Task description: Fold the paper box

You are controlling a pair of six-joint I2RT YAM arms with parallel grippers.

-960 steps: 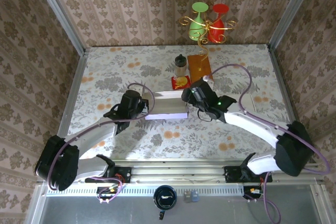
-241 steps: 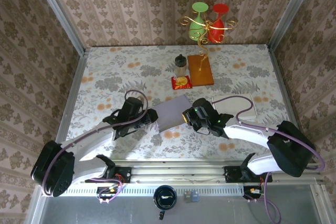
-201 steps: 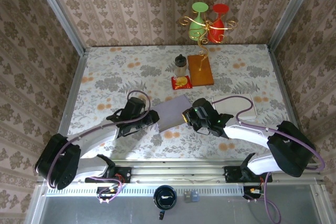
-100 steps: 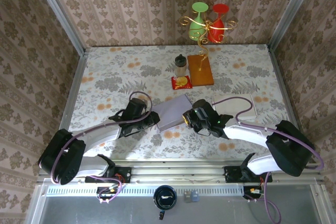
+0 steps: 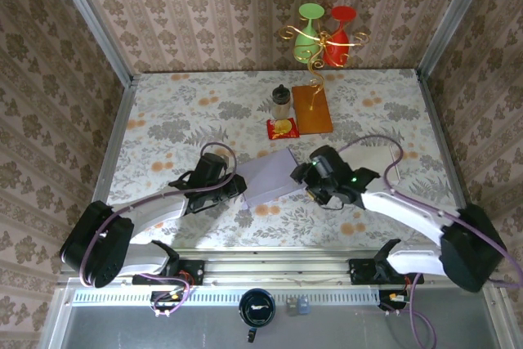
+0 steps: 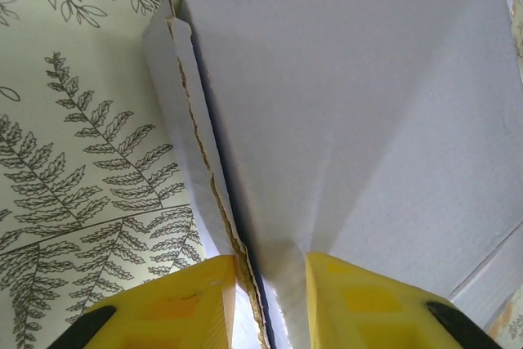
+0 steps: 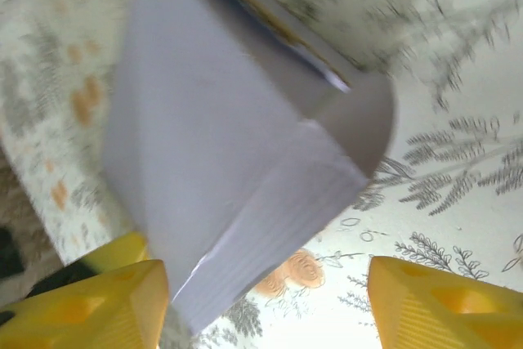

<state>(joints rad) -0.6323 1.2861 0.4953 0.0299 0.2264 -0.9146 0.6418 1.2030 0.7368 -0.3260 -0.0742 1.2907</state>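
Left gripper (image 6: 271, 292) is at the ragged side wall of the paper box (image 5: 270, 176), jaws part open; right gripper (image 7: 265, 284) has sprung wide apart, letting go of the box's right corner. Box lies flat mid-table (image 5: 163, 112), between both arms; the right wrist view is blurred, and the frame cuts off the lower part of the left fingers.

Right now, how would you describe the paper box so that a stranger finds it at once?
On the flower-patterned table, look at the near half, where the left gripper and right gripper face each other. The paper box lies between them, flattish and turned at an angle. It alone is plain pale lilac; the red packet and brown board behind it are darker.
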